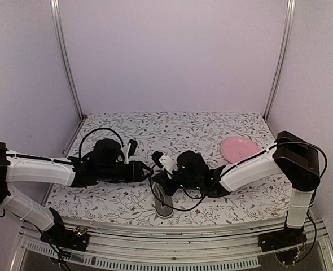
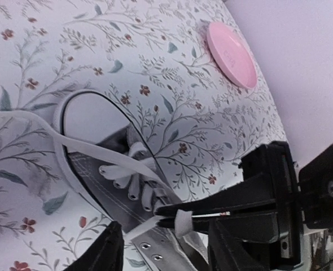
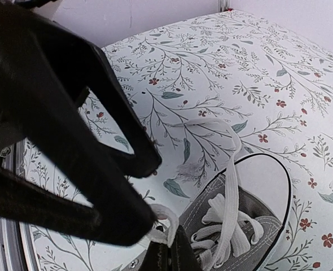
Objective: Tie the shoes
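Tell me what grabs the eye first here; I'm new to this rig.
The grey shoe at the near edge of the table, with the right pincer shut on a white lace and the left pincer open beside it. A pink plate lies further back on the right.

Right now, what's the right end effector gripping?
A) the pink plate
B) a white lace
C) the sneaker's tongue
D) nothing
B: the left wrist view shows the right end effector closed on a white lace of the grey sneaker; the pink plate lies apart, untouched.
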Motion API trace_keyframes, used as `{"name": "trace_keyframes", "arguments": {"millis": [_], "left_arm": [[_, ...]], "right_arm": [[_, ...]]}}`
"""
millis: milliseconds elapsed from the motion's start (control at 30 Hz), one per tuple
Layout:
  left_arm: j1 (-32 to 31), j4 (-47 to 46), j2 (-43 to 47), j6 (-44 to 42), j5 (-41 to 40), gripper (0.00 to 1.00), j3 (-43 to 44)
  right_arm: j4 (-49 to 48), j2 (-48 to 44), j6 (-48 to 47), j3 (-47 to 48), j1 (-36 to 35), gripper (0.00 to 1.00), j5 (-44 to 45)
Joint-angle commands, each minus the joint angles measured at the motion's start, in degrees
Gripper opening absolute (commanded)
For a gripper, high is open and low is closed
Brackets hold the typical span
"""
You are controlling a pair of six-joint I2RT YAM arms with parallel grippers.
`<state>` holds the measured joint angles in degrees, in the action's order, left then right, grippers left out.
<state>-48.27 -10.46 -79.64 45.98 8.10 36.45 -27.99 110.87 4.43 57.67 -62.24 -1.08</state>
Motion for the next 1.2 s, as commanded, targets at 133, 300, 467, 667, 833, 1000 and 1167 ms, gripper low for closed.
{"name": "trace_keyframes", "arguments": {"millis": [133, 300, 467, 667, 833, 1000, 1167], "left_arm": [[11.2, 15.4, 2.1, -12.7, -10.4, 0.59, 2.2], [14.3, 18.7, -5.6, -20.2, -14.5, 0.54, 8.3], [15.5, 21.0, -14.2, -24.6, -15.0, 0.48, 15.4], [15.5, 22.4, -20.7, -26.5, -14.2, 0.41, 19.3], [15.5, 22.7, -23.6, -26.8, -14.1, 0.33, 20.4], [15.5, 22.7, -25.7, -26.9, -14.0, 0.24, 21.2], [15.3, 22.4, -26.8, -26.9, -13.7, 0.16, 21.1]], "right_arm": [[-3.1, -0.3, 1.2, -0.8, 0.1, 0.02, 2.0], [-3.1, -0.2, 1.4, -0.6, 0.1, 0.02, 1.9], [-3.0, -0.3, 1.4, -0.7, 0.1, 0.02, 1.9], [-3.0, -0.2, 1.4, -0.5, 0.1, 0.02, 2.0], [-3.0, 0.1, 1.2, -0.1, 0.1, 0.02, 1.7], [-3.0, 0.5, 1.3, 0.4, 0.1, 0.02, 1.5], [-3.0, 0.6, 1.5, 0.6, 0.2, 0.02, 1.6]]}}
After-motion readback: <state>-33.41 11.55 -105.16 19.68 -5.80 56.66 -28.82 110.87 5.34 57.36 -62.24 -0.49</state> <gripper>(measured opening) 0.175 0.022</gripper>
